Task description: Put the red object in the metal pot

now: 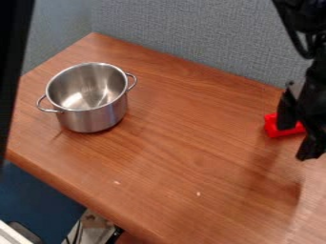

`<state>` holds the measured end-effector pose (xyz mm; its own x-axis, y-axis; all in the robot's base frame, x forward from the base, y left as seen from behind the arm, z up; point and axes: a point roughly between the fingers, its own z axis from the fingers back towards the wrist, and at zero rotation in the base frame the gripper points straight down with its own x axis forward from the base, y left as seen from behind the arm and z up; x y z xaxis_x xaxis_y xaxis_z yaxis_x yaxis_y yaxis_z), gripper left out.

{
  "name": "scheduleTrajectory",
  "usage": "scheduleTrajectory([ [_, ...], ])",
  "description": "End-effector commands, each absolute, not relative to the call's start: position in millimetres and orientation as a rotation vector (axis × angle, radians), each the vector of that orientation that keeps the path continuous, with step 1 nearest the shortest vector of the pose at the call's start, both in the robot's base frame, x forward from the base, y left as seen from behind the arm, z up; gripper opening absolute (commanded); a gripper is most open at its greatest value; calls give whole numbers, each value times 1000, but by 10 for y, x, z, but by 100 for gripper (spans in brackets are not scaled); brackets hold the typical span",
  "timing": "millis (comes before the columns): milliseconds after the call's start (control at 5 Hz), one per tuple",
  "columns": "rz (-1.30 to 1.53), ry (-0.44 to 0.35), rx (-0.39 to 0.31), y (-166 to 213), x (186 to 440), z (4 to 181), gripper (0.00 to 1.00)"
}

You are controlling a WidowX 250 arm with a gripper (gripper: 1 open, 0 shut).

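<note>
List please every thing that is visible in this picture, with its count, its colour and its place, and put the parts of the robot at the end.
Small round stainless-steel pot with two loop handles: one, shiny silver, left part of the table, upright and empty.
Bright red rectangular block: one, red, right edge of the table, mostly hidden behind the end effector.
Wooden table: one, reddish brown, fills most of the view.
Wall: one, grey-blue, behind the table.
End effector: one, black, at the right edge over the red block, pointing down, open; it holds nothing.
</note>
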<state>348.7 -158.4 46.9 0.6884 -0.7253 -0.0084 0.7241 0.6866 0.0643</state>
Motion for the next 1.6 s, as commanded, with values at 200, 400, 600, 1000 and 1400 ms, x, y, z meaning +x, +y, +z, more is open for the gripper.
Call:
scheduleTrajectory([
  [200,-930,-30,59,-1655,3489,919,100],
  [400,-944,-54,109,-1763,3434,927,100],
  [600,-955,-79,158,-1858,3384,922,100],
  [1000,-960,-80,150,-1878,3252,723,100],
  [1400,-943,-102,156,-1951,3171,678,100],
])
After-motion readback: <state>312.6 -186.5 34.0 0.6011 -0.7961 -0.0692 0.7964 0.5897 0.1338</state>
